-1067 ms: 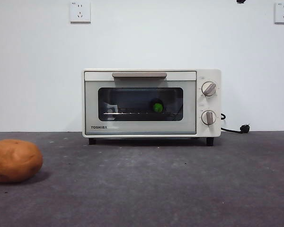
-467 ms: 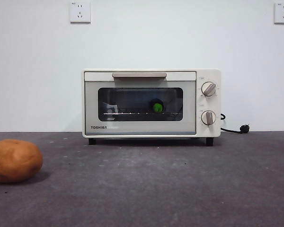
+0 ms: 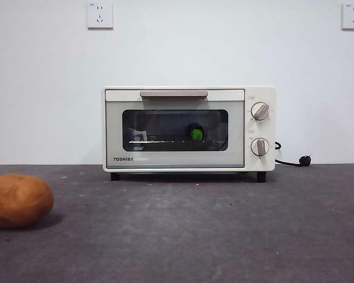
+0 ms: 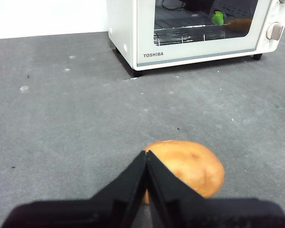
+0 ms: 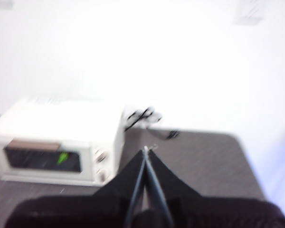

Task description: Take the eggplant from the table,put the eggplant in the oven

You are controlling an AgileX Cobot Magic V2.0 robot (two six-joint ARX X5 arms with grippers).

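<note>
The cream-white oven (image 3: 189, 128) stands at the back middle of the table (image 3: 194, 230) with its door closed. Through the dark window the eggplant (image 3: 196, 133) shows on the wire rack, its green cap facing the glass; the left wrist view shows that green cap (image 4: 218, 18) too. My left gripper (image 4: 146, 154) is shut and empty, held low over the table, short of an orange-brown potato-like lump (image 4: 187, 166). My right gripper (image 5: 146, 151) is shut and empty, high above the table to the right of the oven (image 5: 57, 142); that view is blurred. Neither arm shows in the front view.
The orange-brown lump (image 3: 17, 200) lies at the table's front left. A black power cord with plug (image 3: 295, 160) trails from the oven's right side. Two wall sockets (image 3: 100, 14) are on the white wall behind.
A black arm tip at the top edge of the front view one second ago has gone out of view. The oven, eggplant and lump have not moved.
</note>
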